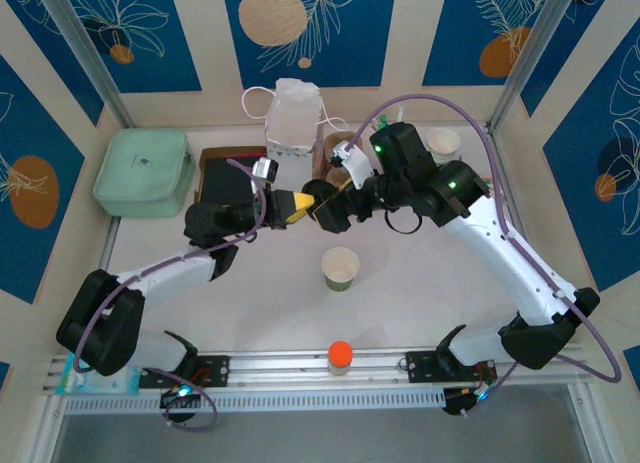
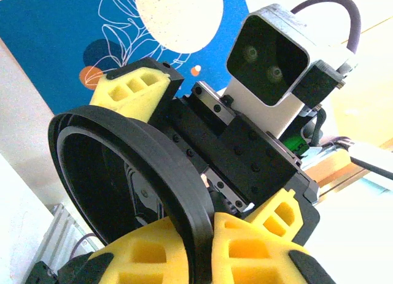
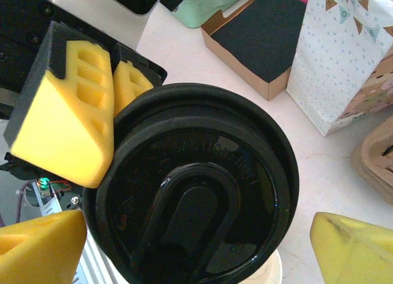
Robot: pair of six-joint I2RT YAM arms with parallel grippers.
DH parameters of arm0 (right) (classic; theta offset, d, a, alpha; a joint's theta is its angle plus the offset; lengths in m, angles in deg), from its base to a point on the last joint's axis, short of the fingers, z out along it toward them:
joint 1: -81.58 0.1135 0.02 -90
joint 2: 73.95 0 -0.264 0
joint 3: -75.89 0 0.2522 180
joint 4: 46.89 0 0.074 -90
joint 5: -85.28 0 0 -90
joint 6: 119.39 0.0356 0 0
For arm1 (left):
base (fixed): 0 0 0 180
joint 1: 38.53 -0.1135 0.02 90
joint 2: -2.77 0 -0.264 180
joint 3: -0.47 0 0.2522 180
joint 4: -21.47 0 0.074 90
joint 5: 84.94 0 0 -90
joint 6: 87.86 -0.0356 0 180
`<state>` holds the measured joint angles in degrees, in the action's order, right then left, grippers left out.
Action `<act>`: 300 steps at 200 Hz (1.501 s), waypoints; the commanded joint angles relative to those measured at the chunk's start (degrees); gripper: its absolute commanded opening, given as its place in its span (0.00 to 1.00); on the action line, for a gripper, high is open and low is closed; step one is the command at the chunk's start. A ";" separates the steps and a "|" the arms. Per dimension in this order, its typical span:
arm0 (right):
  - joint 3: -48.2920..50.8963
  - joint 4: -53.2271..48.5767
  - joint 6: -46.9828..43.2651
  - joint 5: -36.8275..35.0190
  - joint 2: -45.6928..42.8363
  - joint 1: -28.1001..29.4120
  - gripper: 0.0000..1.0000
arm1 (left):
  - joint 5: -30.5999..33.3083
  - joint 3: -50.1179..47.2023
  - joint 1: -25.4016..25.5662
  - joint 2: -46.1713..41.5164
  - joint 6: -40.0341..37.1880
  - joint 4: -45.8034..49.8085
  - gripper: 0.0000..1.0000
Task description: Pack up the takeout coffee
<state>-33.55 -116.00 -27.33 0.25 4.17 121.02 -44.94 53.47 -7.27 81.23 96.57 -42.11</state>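
The takeout coffee as a lidded cup is out of view. A round black lid (image 3: 196,192) hangs in the air above the middle of the table. My left gripper (image 1: 303,201) is shut on the lid's rim (image 2: 153,173), its yellow fingers (image 3: 67,112) pinching the edge. My right gripper (image 1: 324,207) faces it from the right and is open. Its fingertips (image 3: 43,247) stand wide on either side of the lid, the right one well apart from it. A lidless white-and-green cup (image 1: 340,268) stands upright on the table just in front of both grippers.
At the back stand a white paper bag (image 1: 295,118), a brown pulp carrier (image 1: 340,148), a brown box (image 1: 225,168) and a mint case (image 1: 145,171). Another lidless cup (image 1: 443,143) sits at the back right. An orange-topped object (image 1: 341,355) rests at the front rail.
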 commanded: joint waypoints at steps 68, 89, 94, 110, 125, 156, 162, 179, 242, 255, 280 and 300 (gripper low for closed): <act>-0.47 -0.12 -1.10 7.35 0.73 -1.21 0.91 | -1.24 -0.22 0.55 -1.78 -0.92 -3.34 0.11; -0.39 -0.11 -1.19 7.72 0.92 -1.21 0.89 | -1.29 -0.09 0.53 -1.81 -1.01 -3.34 0.12; -0.39 -0.11 -1.19 7.77 0.98 -1.21 0.89 | -1.33 -0.12 0.59 -1.86 -1.01 -3.34 0.12; -0.39 -0.11 -1.35 7.94 1.16 -1.21 0.88 | -1.33 -0.04 0.70 -1.99 -1.09 -3.34 0.12; -0.47 -0.02 -1.36 8.24 1.33 -1.21 0.86 | -1.33 -0.04 0.73 -2.15 -1.09 -3.39 0.12; -0.56 -0.08 -1.29 9.00 1.59 -1.03 0.82 | -1.42 0.02 0.72 -2.42 -1.09 -3.34 0.12; -0.47 0.07 -1.27 9.07 1.61 -0.95 0.82 | -1.42 -0.13 0.73 -2.34 -1.09 -3.34 0.12; -0.17 0.33 -1.19 9.28 1.58 -0.68 0.79 | -1.25 -0.13 0.73 -2.30 -1.10 -3.36 0.12; 0.23 1.30 -0.53 9.40 0.88 -0.51 0.74 | -1.24 0.35 0.81 -2.39 -1.01 -3.34 0.14; 0.23 1.32 -0.41 9.37 0.73 -0.50 0.73 | -1.09 0.38 0.81 -2.36 -1.01 -3.30 0.17; 0.23 1.26 -0.22 9.36 0.30 -0.51 0.72 | -0.89 0.35 0.81 -2.33 -1.09 -3.34 0.27; 0.64 1.21 0.13 9.02 -0.08 -0.50 0.72 | -0.83 0.33 0.81 -2.23 -1.09 -3.34 0.33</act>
<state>-33.55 -115.15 -27.81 7.77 5.35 120.19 -45.12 53.25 -6.85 80.18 96.16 -42.32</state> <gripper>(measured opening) 0.723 0.298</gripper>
